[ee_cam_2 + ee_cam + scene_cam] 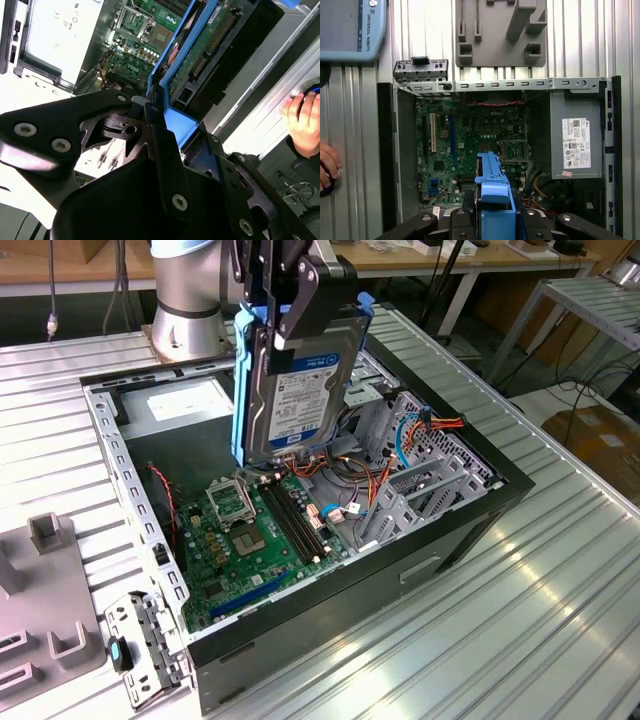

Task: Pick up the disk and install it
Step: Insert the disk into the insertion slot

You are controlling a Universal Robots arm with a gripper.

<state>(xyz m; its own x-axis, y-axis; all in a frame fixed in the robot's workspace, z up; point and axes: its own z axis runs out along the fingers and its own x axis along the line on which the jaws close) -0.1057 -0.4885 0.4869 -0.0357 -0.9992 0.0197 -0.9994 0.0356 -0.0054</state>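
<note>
While our claw (287,328) is clamped on the disk (300,400), we hold it upright above the open computer case (300,645) on the worktop (560,620); in the exterior view the motherboard (250,530) lies at six o'clock of the disk, the grey power-supply box (185,400) at nine.

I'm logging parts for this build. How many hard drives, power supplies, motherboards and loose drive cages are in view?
Hard drive: 1, the disk, clamped in the gripper above the open case
Power supply: 1
Motherboard: 1
Loose drive cage: 0
Total: 3
</note>
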